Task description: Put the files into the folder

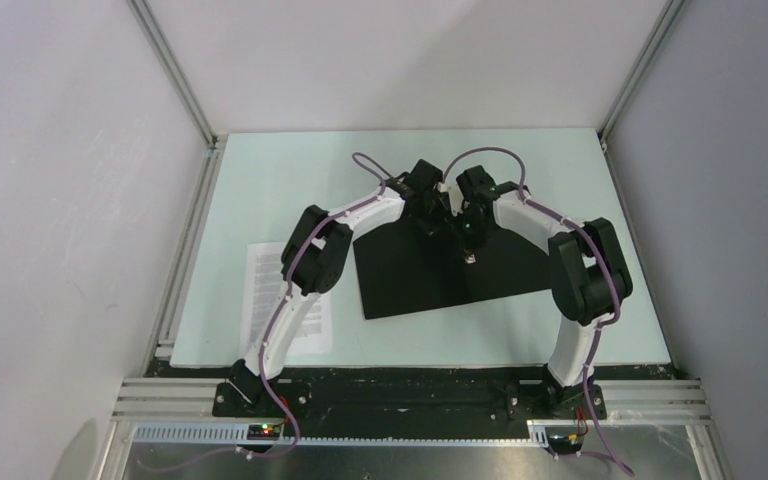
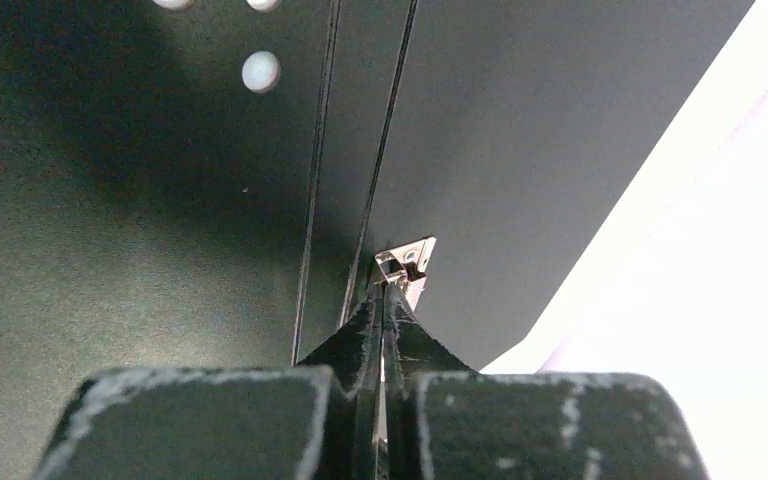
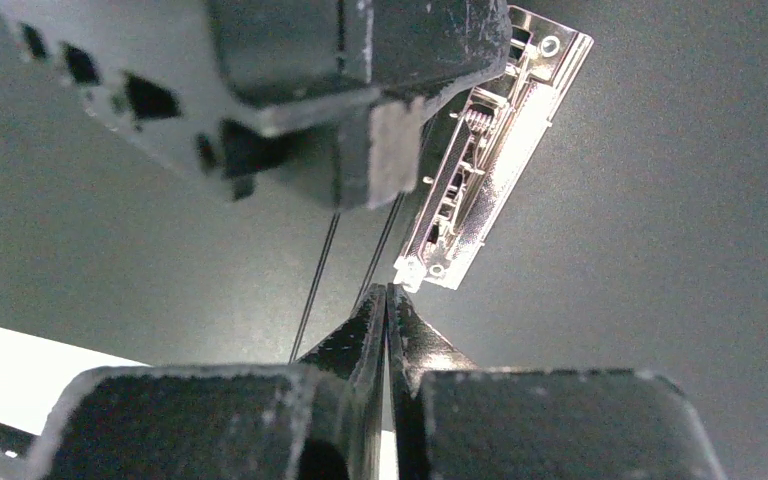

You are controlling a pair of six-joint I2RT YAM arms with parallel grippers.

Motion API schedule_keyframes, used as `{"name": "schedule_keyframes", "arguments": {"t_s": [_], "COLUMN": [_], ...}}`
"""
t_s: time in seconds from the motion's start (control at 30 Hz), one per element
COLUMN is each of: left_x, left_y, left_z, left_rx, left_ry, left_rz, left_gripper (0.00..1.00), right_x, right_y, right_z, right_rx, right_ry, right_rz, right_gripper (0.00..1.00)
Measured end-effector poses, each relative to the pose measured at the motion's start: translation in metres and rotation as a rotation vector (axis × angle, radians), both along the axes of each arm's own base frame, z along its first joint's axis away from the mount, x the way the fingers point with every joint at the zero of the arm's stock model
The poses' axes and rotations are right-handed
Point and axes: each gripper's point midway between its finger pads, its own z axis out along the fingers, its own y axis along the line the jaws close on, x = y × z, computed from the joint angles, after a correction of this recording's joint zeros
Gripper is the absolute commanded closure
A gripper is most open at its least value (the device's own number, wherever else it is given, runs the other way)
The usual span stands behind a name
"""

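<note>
The folder (image 1: 410, 275) lies open in the middle of the table, black inside up. Its metal clip (image 3: 490, 150) runs along the spine, and one end of the clip (image 2: 407, 262) shows in the left wrist view. My left gripper (image 1: 430, 215) is shut, and its tips (image 2: 387, 290) rest against that clip end. My right gripper (image 1: 470, 245) is shut, and its tips (image 3: 388, 295) sit just at the clip's other end. Nothing shows between either pair of jaws. The files (image 1: 265, 290), white printed sheets, lie at the left, partly under my left arm.
The pale green table (image 1: 290, 180) is walled by white panels and metal frame posts at the back corners. My left gripper's body (image 3: 260, 90) hangs close above the clip in the right wrist view. The two grippers are close together.
</note>
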Motion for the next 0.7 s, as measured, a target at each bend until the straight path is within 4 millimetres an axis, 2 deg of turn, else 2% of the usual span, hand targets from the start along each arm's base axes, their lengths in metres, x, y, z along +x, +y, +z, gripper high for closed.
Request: {"name": "schedule_keyframes", "arguments": {"t_s": [0.23,0.57,0.7], "left_x": [0.0,0.0,0.0], "left_y": [0.0,0.0,0.0], "left_z": [0.0,0.0,0.0], "left_rx": [-0.002,-0.004,-0.006], "left_ry": [0.004,0.008,0.01], "left_rz": [0.002,0.007,0.011], "left_gripper": [1.0,1.0,1.0], "right_x": [0.0,0.002,0.003], "right_y": [-0.004,-0.006,-0.007], "right_z": [-0.012,-0.015,-0.016], "right_rx": [-0.031,-0.043,-0.052], "right_ry": [0.018,0.015,0.013], "right_rz": [-0.007,-0.011,-0.013], "right_gripper": [0.95,0.93,0.89]}}
